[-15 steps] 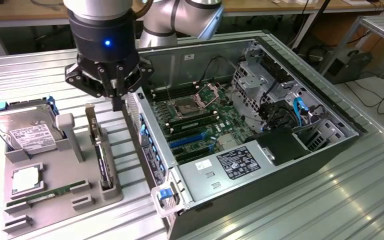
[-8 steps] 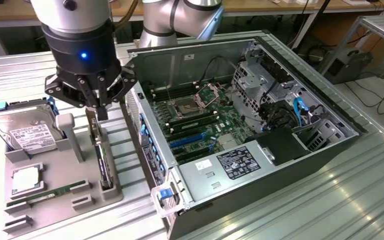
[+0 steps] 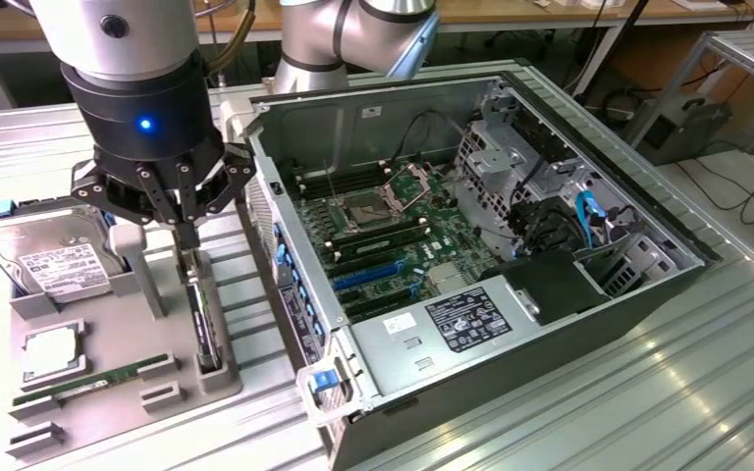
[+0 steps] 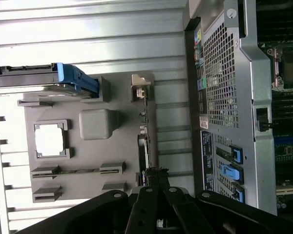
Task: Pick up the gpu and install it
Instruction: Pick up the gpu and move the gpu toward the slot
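In the exterior view, the gripper point(image 3: 188, 238) hangs at the left of the frame over a grey holder tray point(image 3: 122, 334). Its fingers are shut on nothing, above the top edge of the gpu point(image 3: 201, 319). The card stands on edge in a slot along the tray's right side, just beside the open computer case point(image 3: 482, 255). A hard drive point(image 3: 52, 263) stands at the tray's far left.

In the wrist view, the gpu point(image 4: 143, 146) shows edge-on between the tray's flat middle point(image 4: 88, 156) and the case point(image 4: 229, 97). The closed fingers point(image 4: 139, 209) meet over one end of it.

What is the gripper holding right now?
Nothing: the fingers are shut above the gpu. It stands on edge in the grey tray, not yet lifted.
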Controlling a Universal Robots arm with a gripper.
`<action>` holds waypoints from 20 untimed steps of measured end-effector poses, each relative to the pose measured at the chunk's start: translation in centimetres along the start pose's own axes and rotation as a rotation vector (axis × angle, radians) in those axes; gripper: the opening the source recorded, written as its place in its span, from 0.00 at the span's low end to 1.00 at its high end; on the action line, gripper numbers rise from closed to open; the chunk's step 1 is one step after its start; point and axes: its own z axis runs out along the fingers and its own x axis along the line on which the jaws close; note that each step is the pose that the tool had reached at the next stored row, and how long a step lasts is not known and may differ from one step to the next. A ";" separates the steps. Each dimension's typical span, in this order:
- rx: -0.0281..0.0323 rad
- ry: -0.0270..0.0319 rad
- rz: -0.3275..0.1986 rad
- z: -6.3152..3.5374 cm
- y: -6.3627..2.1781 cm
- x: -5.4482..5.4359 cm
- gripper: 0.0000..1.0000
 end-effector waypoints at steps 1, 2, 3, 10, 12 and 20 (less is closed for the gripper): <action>0.0000 0.0000 0.000 0.00 0.00 0.0 0.11; 0.0000 0.0000 0.000 0.00 0.00 0.0 0.11; 0.0000 0.0000 0.000 0.00 0.00 0.0 0.11; 0.0000 0.0000 0.000 0.00 0.00 0.0 0.11; 0.0000 0.0000 0.000 0.00 0.00 0.0 0.17; 0.0000 0.0000 0.000 0.04 0.00 0.0 0.36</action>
